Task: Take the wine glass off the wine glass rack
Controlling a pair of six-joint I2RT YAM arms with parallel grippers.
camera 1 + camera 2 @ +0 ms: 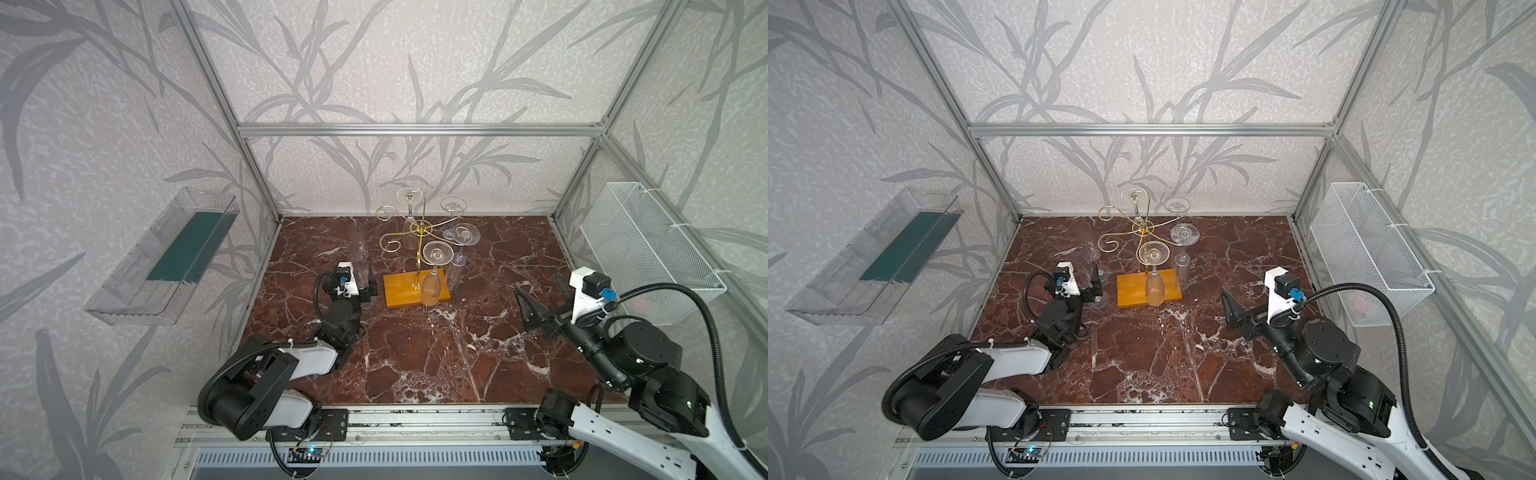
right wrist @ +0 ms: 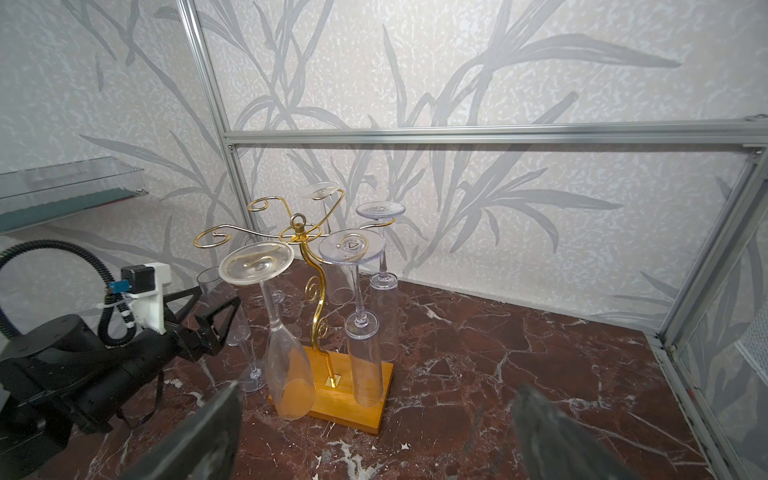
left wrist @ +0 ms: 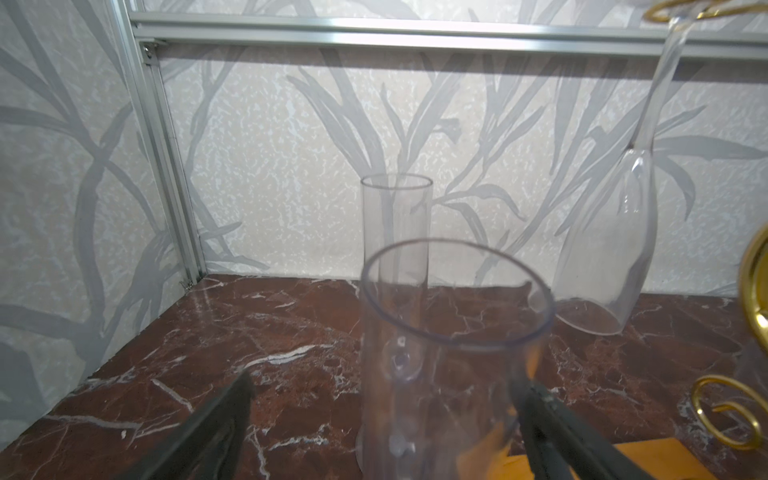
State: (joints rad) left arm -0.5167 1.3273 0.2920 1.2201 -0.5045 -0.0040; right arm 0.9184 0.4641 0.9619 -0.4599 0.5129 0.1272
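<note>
The wine glass rack (image 1: 419,232), gold wire on an orange-yellow wooden base (image 1: 405,293), stands mid-table in both top views and in the right wrist view (image 2: 318,286). Several clear wine glasses hang upside down from its arms; the nearest (image 1: 432,282) reaches almost to the base. One wine glass (image 3: 453,374) stands upright on the marble just left of the base (image 1: 1096,266). My left gripper (image 3: 384,382) is open with this glass between its spread fingers, with a clear gap on one side. My right gripper (image 2: 379,388) (image 1: 540,299) hangs open and empty, right of the rack.
Another clear glass (image 3: 397,224) stands upright behind the first, nearer the back wall. A clear plastic shelf (image 1: 166,257) hangs on the left wall and a white wire basket (image 1: 648,245) on the right wall. Aluminium frame posts edge the marble table (image 1: 436,357).
</note>
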